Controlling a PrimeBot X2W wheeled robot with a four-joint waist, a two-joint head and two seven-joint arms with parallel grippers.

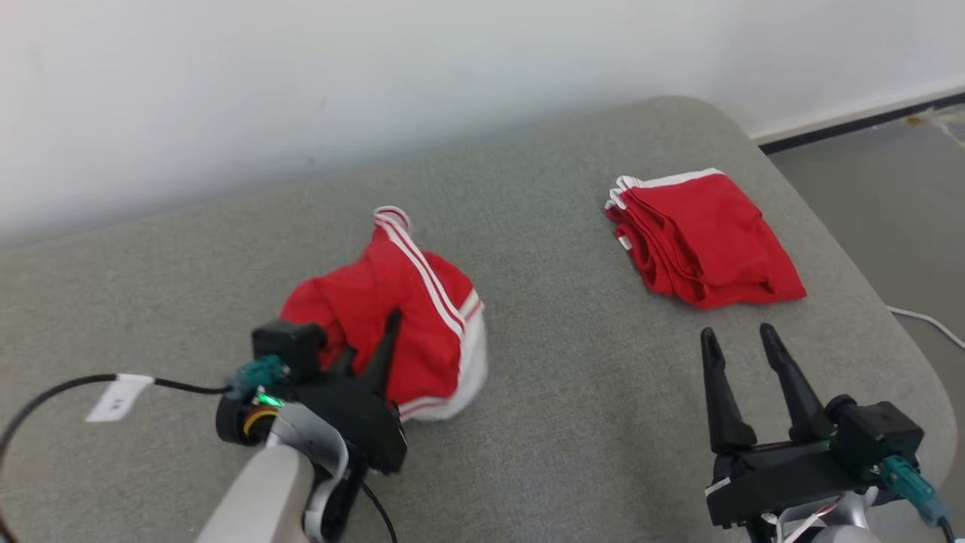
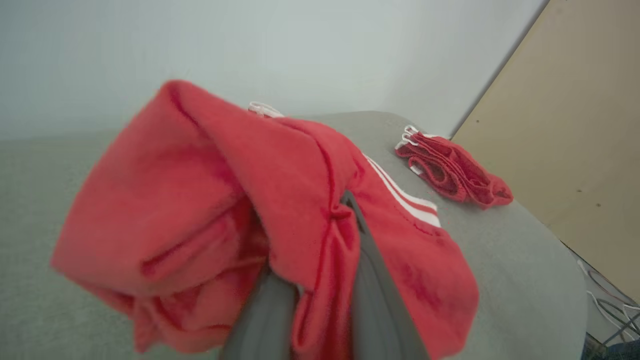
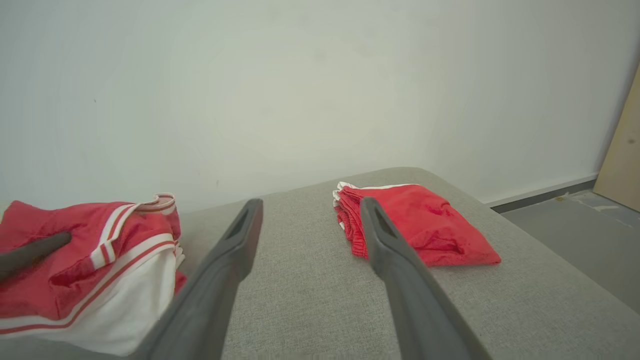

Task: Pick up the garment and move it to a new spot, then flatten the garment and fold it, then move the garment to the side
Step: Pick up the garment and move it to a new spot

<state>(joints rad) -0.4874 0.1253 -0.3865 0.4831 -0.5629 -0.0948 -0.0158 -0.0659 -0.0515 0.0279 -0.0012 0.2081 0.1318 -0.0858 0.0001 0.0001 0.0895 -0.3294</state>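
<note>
The left claw (image 1: 368, 343) was clamped on a bunch of cloth at the near side of the red shorts (image 1: 407, 317), with a fold pinched between its two dark fingers and more cloth draped over them in the left wrist view. From that grip the shorts lay ahead of the claw and a little to its right, a crumpled heap on the left-middle of the grey cloth-covered tabletop (image 1: 573, 392), with the white hem touching the surface. The white side stripes gave the heap its long axis, running from the far end, where a banded edge stood up, back toward the robot. The right claw (image 1: 737, 332) hovered with its fingers wide apart and nothing between them, well apart from the shorts on their right (it pointed instead toward the folded red garments (image 1: 701, 237) just beyond its tips, near the far right corner). A bare stretch of tabletop lay between the heap and that folded stack, so the carry would probably fall to the left arm, moving rightward into that gap.
</note>
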